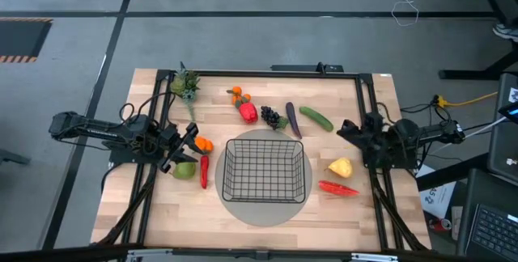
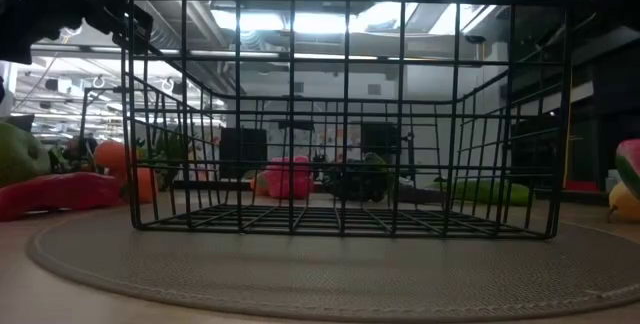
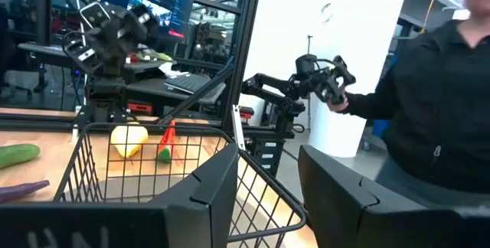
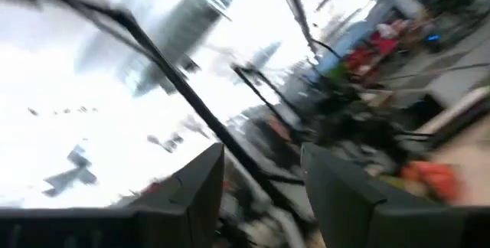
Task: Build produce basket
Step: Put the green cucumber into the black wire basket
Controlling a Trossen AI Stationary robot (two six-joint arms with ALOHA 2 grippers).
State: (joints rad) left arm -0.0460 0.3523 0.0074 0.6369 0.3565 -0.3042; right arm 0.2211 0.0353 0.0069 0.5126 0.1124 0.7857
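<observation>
On grey mat (image 1: 243, 210): basket (image 1: 266, 170) empty; left tool (image 1: 188, 142), right tool (image 1: 346, 128) parted, holding nothing.

Basket (image 1: 266, 171) open from above; chili (image 1: 204, 171) close beside left wall, another chili off right.

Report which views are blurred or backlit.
Right wrist view: heavily motion-smeared, only its tool fingers readable. Low view: basket backlit by ceiling lights, wires dark. High and left wrist views: sharp, evenly lit.

Both claws (image 1: 188, 142) (image 1: 346, 129) open, empty.
</observation>
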